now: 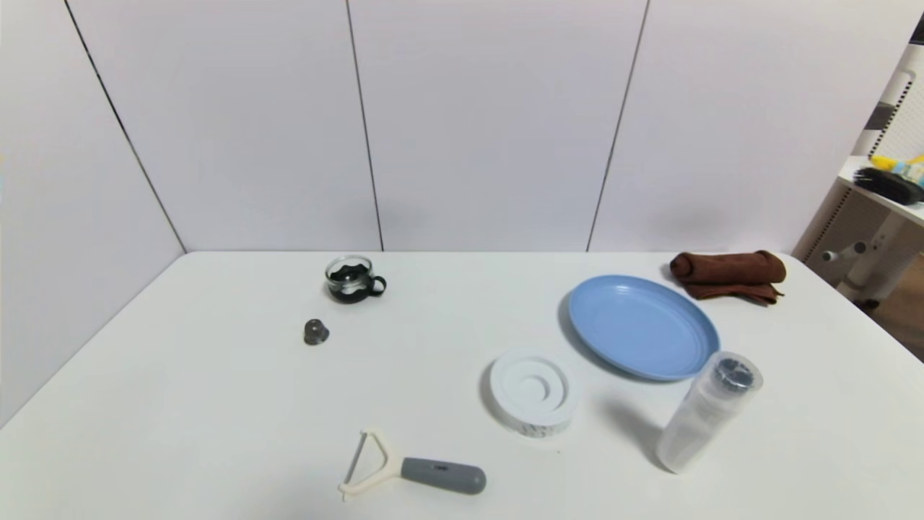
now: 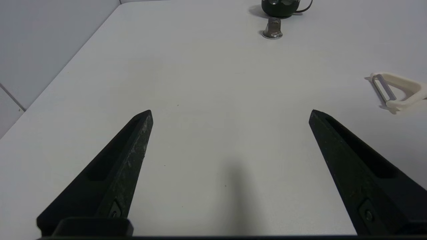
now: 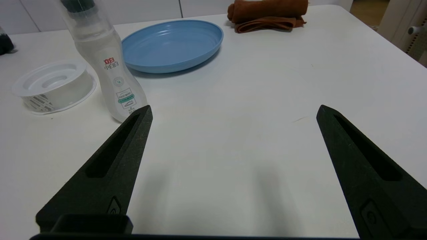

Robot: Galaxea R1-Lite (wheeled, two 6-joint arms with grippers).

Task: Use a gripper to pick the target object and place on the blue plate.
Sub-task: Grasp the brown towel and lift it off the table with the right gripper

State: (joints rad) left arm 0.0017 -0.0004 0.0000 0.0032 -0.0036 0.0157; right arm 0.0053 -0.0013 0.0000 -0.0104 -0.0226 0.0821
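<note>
Right gripper (image 3: 233, 110): spread, empty, near edge. Brown towel (image 1: 728, 275): far right, behind blue plate (image 1: 642, 326). Risk: soft folds unrolling when pinched.

Bright, even overhead light; soft short shadows; head view slightly blurred.

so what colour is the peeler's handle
Grey, with a cream head; the peeler shows best in the head view.

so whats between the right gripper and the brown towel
Only bare table, as the right wrist view shows. The right gripper is open; the towel lies beyond, beside the blue plate.
</note>
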